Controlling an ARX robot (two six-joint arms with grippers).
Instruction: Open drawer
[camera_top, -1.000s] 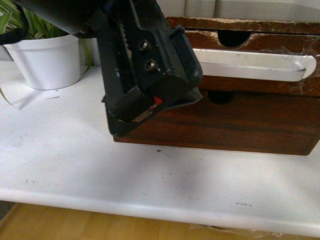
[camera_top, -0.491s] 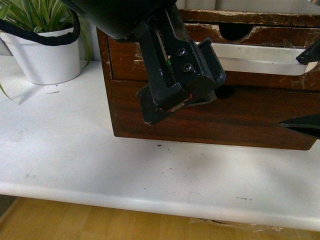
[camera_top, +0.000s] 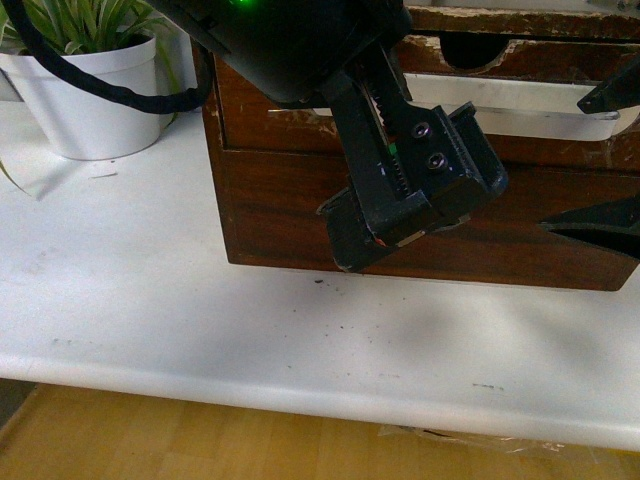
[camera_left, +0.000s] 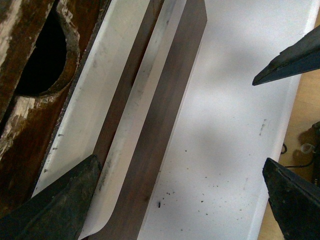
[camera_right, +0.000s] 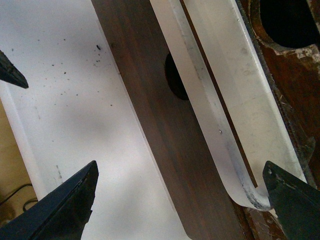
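drawer: upper of two dark wooden fronts, on the far part of the white table, right of the plant pot; scuffed brown, chipped pale along its top edge
long axis: runs left to right across the scene, level with the table edge; the front faces the near side, toward the robot
handle: long white bar across the front, lying along the same left-right line; its right end curves back to the wood
notch: half-round cut, dark inside, just above the handle
how far out: cannot tell whether the front stands proud of the one below
lower front: plain dark wood, directly under the drawer, its bottom edge meeting the table
left gripper: hangs in front of the two fronts, left of the middle of the handle, body tilted; fingers spread wide with nothing between them, one by the handle, the other out over the table
right gripper: only two dark tips show at the right edge of the front view, one before the handle's right end, one before the lower front; fingers wide apart, grasping nothing, one close by the curved end of the handle, contact unclear
table surface: small dark specks near the foot of the lower front
floor: pale wood, nearest of all, below the table edge
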